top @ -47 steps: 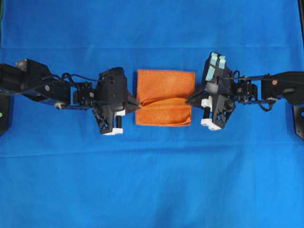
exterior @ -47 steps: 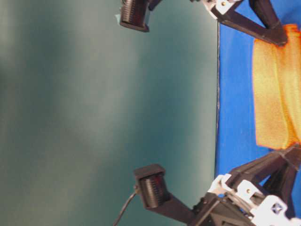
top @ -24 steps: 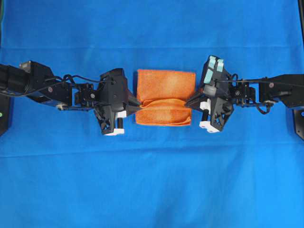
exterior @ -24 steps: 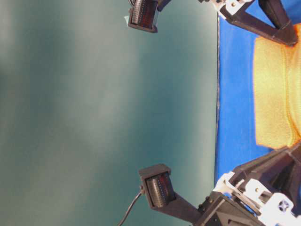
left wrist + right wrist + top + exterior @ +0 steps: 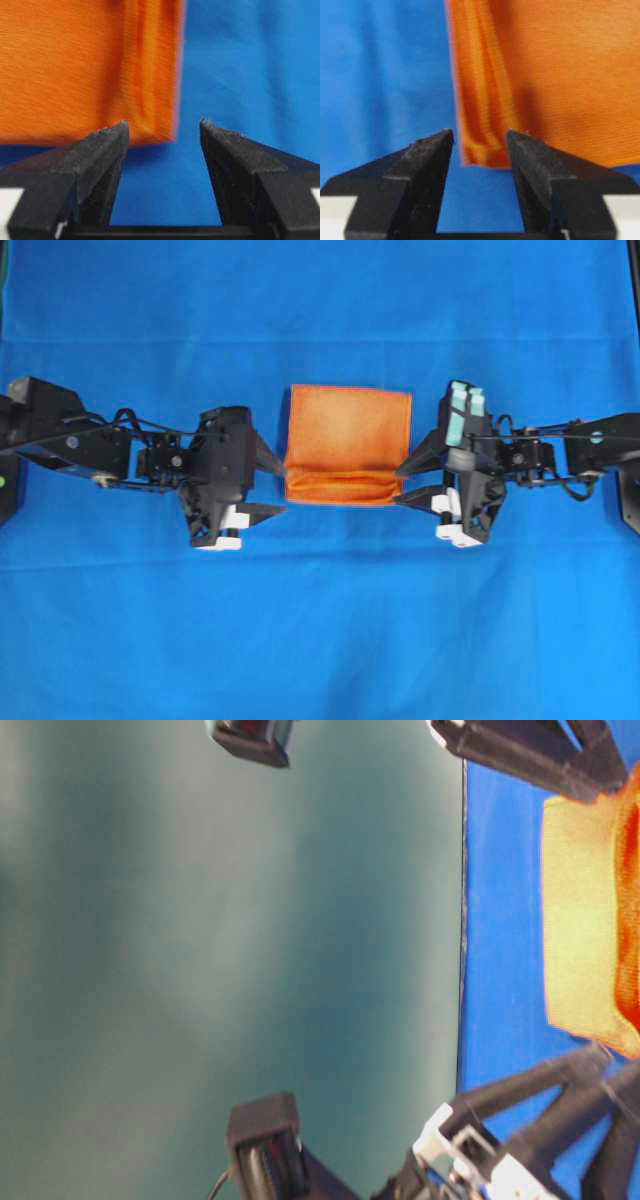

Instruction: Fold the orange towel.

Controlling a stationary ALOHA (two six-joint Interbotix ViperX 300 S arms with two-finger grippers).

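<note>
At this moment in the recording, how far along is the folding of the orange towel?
Done: the orange towel lies on the blue cloth with its near edge doubled over in a narrow strip. In hand: nothing; the left gripper and right gripper flank the towel, fingers apart, no fabric between them. Left: whether another fold is wanted cannot be told; otherwise the arms only need to pull away.
</note>
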